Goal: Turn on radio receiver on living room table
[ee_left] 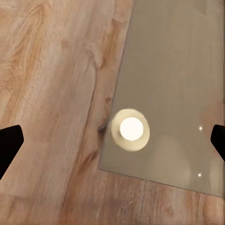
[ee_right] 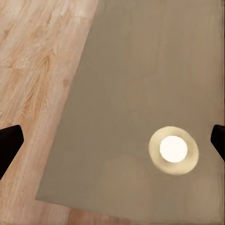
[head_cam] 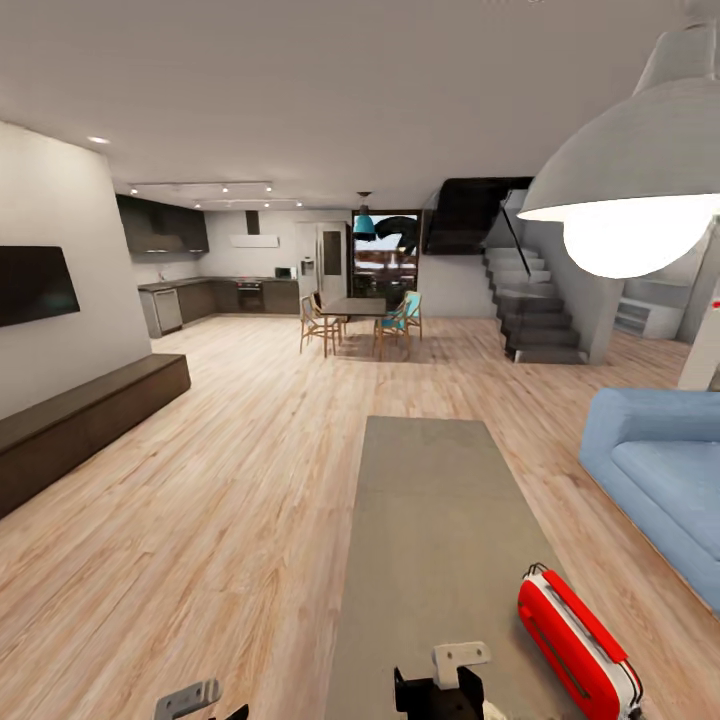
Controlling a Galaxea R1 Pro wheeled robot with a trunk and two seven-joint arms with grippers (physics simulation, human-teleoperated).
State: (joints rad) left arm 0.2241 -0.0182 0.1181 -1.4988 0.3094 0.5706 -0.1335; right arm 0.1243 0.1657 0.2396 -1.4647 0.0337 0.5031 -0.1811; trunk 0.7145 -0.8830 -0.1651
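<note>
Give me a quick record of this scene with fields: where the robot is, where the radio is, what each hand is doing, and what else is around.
room: living room, light wood plank floor
table: long grey table directly ahead
radio: red radio receiver lying near the table's right edge, close to the robot
left hand: open, above the table's corner and the floor
right hand: open, above the tabletop, holding nothing
contact with radio: none
surroundings: blue sofa to the right, white pendant lamp overhead, dark bench to the left, kitchen far back
</note>
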